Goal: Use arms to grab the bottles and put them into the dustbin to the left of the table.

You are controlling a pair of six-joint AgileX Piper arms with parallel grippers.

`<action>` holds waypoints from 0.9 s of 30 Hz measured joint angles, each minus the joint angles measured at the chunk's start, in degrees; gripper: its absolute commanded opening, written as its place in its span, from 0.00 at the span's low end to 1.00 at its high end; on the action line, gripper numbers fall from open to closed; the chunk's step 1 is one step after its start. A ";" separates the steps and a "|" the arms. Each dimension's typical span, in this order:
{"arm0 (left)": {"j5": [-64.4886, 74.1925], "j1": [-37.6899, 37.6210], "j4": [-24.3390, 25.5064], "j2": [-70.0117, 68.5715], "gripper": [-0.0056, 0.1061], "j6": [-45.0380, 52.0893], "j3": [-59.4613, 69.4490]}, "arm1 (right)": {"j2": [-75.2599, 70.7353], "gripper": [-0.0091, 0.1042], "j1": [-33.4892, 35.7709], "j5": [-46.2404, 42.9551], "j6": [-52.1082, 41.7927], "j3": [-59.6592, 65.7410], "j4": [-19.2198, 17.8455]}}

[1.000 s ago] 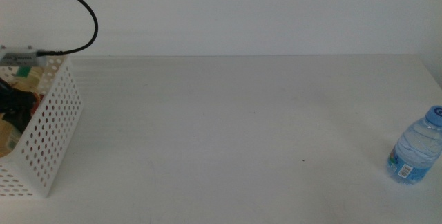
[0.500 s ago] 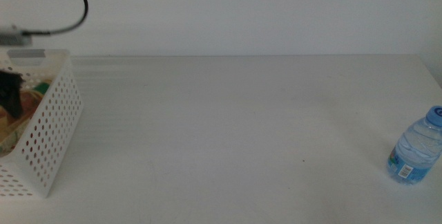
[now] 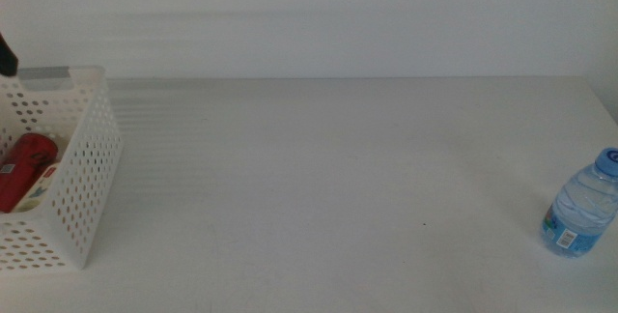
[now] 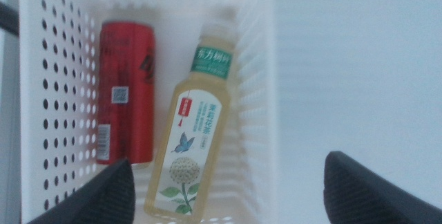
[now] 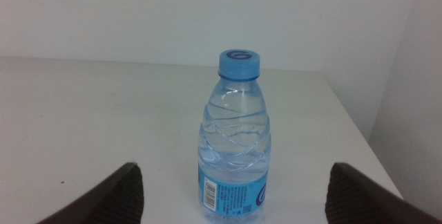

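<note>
Two drinks, a red can (image 4: 126, 89) and a yellow tea bottle (image 4: 195, 131) with a butterfly label, lay in the holey white basket (image 4: 257, 79) below the wide-open left gripper (image 4: 228, 186), while the wide-open right gripper (image 5: 231, 193) faced a blue-capped water bottle (image 5: 235, 137).

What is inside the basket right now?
A red can and a yellow-drink bottle lie side by side in the basket. Part of it is hidden by the left claw.

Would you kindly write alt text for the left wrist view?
The open left gripper hangs above the dustbin, where a red drink can and a yellow-liquid bottle lie side by side; white table lies beside it.
</note>
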 measured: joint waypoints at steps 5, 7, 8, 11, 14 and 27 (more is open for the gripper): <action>-6.27 -1.63 -5.80 -10.22 0.86 4.51 6.93 | 0.00 0.73 0.00 0.00 0.00 0.00 0.00; -11.66 -4.36 -7.63 -14.70 0.86 6.83 11.36 | 0.00 0.73 0.00 0.00 0.00 0.00 0.00; -14.43 -6.43 -8.28 -17.14 0.86 7.76 13.92 | 0.00 0.73 0.00 0.00 0.00 0.00 0.00; -20.99 -12.89 -8.74 -23.40 0.86 9.00 21.62 | 0.00 0.73 0.00 0.00 0.00 0.00 0.00; -26.73 -19.69 -8.74 -29.08 0.86 11.47 28.61 | 0.00 0.73 0.00 0.00 0.00 0.00 0.00; -33.89 -29.38 -14.14 -43.10 0.86 14.48 48.68 | 0.00 0.73 0.00 0.00 0.00 0.00 0.00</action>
